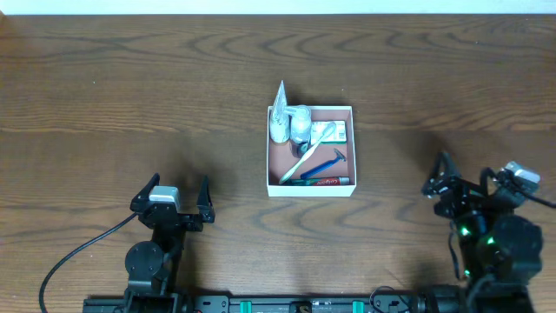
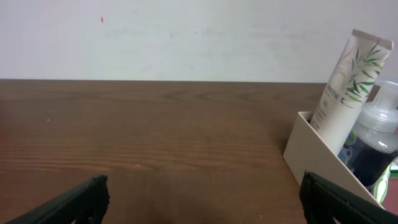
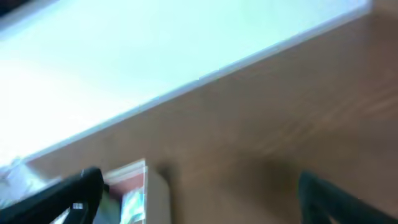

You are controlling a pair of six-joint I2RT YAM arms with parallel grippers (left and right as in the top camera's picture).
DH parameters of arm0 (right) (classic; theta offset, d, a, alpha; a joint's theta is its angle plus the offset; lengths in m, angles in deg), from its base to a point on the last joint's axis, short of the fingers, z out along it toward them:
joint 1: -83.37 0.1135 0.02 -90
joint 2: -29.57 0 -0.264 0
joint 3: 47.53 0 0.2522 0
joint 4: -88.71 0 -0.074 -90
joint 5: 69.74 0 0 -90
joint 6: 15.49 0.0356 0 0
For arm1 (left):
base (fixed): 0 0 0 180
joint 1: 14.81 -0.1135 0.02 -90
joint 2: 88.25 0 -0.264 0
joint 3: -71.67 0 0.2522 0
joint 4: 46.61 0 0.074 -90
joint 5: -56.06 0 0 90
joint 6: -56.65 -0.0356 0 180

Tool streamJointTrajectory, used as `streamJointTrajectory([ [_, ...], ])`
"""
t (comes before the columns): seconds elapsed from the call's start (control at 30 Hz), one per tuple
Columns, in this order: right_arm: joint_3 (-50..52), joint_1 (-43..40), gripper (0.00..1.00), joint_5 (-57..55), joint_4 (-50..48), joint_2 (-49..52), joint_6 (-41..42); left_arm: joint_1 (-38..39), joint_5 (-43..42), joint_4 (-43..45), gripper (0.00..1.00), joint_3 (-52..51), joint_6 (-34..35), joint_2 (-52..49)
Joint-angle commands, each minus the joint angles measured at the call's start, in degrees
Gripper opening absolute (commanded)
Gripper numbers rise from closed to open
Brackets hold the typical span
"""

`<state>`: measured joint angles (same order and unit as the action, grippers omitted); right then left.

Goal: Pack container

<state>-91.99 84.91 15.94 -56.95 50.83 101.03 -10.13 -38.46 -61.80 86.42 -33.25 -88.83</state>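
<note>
Overhead, we see the container [image 1: 309,191] at the middle of the surface [image 1: 104,87], holding toiletries [image 1: 300,129], between both hands and well apart from each. Left hand [image 1: 174,200] spread, empty; right hand [image 3: 199,186] spread too.

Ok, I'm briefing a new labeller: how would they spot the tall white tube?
On the table, find the square white-walled container. In its far-left corner from the robot stands the white tube with green leaf print. It tops everything, including the clear bottle beside it.
</note>
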Motion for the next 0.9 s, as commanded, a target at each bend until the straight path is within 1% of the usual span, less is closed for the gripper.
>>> streamJointTrajectory([
  [0.0, 8.2, 0.5, 0.99, 5.7, -10.6, -2.2, -3.2, -0.3, -1.1, -2.2, 0.98, -0.8, -0.5, 0.3],
  [0.07, 13.7, 0.5, 0.99, 8.0, -20.1, -3.2, -5.1, -0.3, -1.1, -2.2, 0.98, -0.8, -0.5, 0.3],
  [0.13, 18.3, 0.5, 0.99, 8.5, -26.7, -4.2, -5.6, -0.3, -1.1, -2.2, 0.98, -0.8, -0.5, 0.3],
  [0.23, 22.0, 0.5, 0.99, 8.3, -29.0, -5.7, -6.8, -0.3, -1.1, -2.2, 0.98, -0.8, -0.5, 0.3],
  [0.43, 27.5, 0.5, 0.99, 8.4, -29.1, -10.7, -14.1, -0.3, -1.1, -2.2, 0.98, -0.8, -0.5, 0.3],
  [0.57, 30.2, 0.5, 0.99, 8.4, -29.1, -13.1, -17.5, -0.3, -1.1, -2.2, 0.98, -0.8, -0.5, 0.3],
  [0.73, 30.4, 0.5, 0.99, 7.6, -24.0, -14.9, -21.1, -0.3, -1.1, -2.2, 0.98, -0.8, -0.5, 0.3],
  [0.87, 30.4, 0.5, 0.99, 7.4, -16.1, -17.9, -22.0, -0.3, -1.1, -2.2, 0.98, -0.8, -0.5, 0.3],
])
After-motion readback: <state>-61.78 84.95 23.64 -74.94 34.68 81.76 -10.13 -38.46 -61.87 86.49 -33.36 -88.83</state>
